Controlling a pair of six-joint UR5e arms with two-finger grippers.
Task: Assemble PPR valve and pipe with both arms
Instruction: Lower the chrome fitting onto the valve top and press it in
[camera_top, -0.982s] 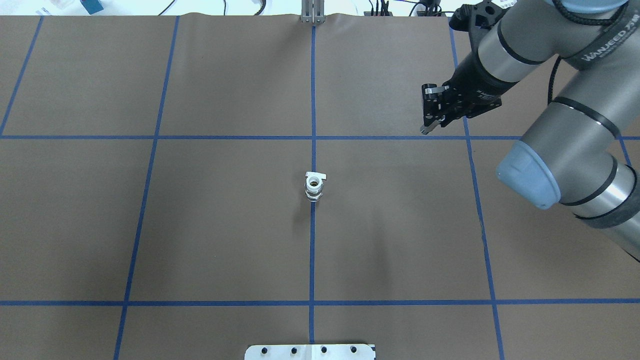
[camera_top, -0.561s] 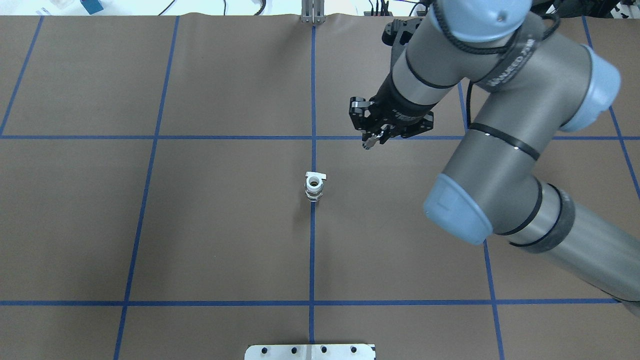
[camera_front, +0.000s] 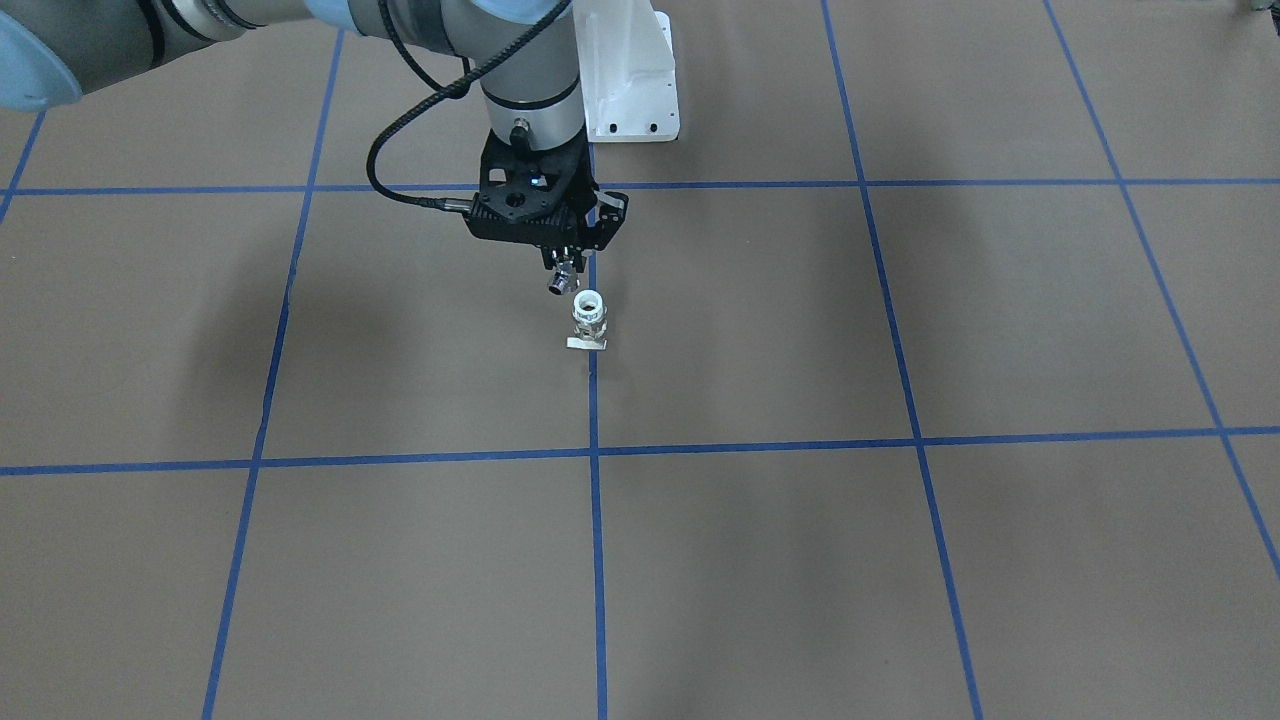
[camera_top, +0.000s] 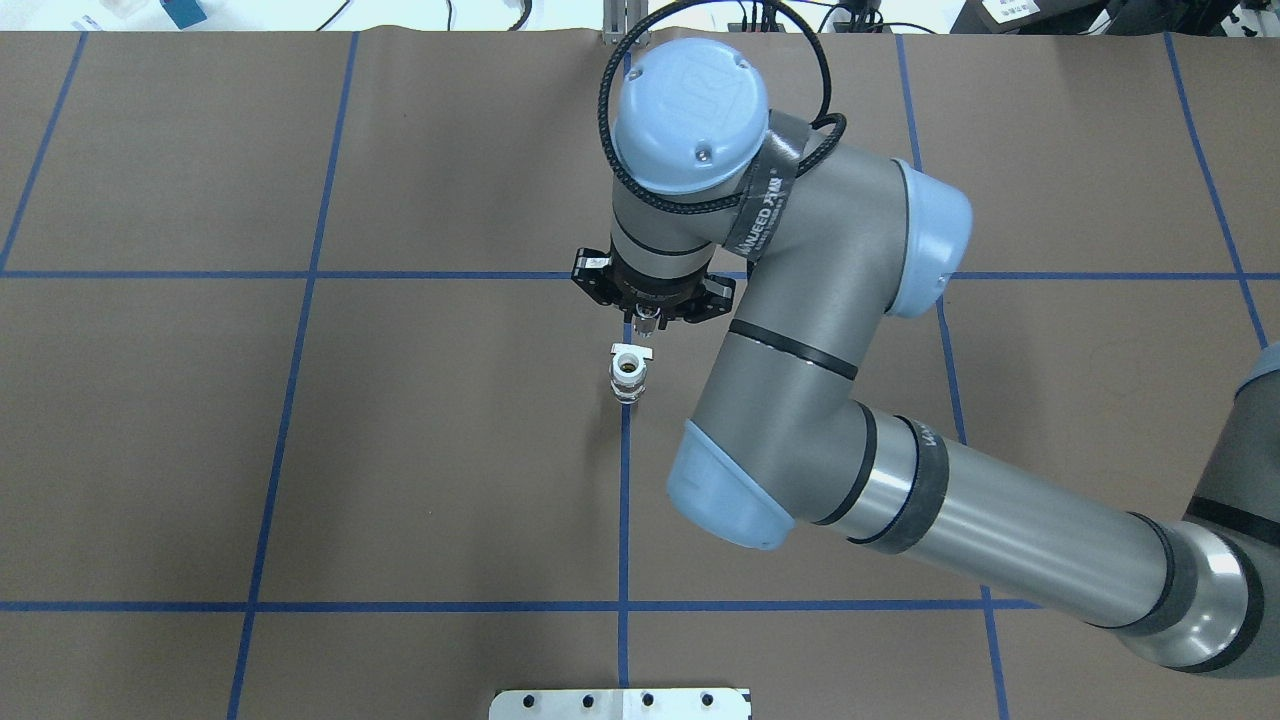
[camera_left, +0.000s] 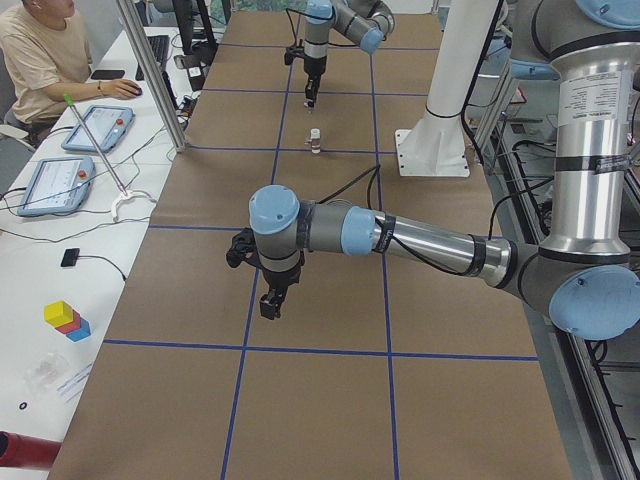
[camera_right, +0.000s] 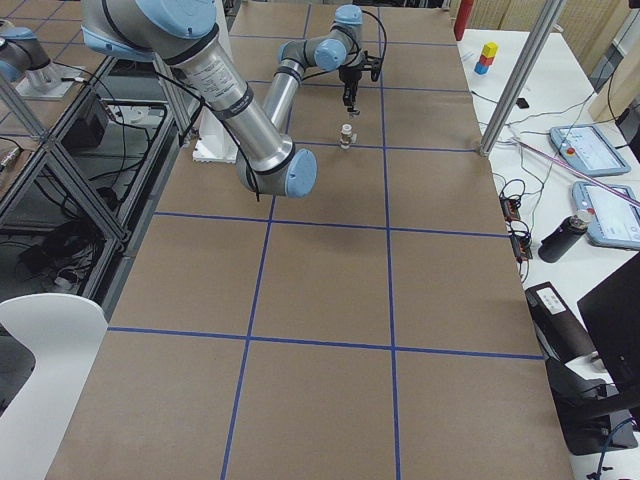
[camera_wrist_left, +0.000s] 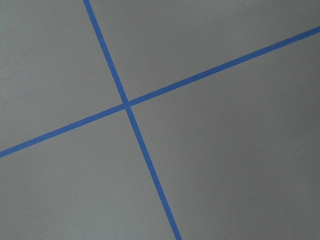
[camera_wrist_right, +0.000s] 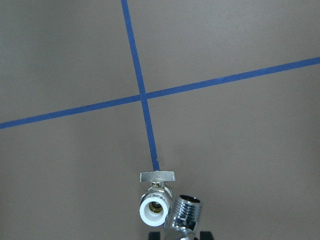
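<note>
At the middle of the counter (camera_top: 400, 450), on a blue tape line (camera_top: 624, 480) and well apart from every edge, the PPR valve (camera_top: 627, 375) stands upright, white mouth up. Just beside and above it, the right gripper (camera_front: 563, 270) clamps the chrome pipe (camera_wrist_right: 185, 216). The left gripper (camera_left: 270, 303) hangs well apart over bare counter; I cannot tell whether it is open or closed.

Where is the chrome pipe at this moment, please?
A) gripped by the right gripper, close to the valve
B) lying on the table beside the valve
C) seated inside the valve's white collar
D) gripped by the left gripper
A: the pipe hangs from the right gripper, beside the open white mouth of the valve, not in it.
</note>
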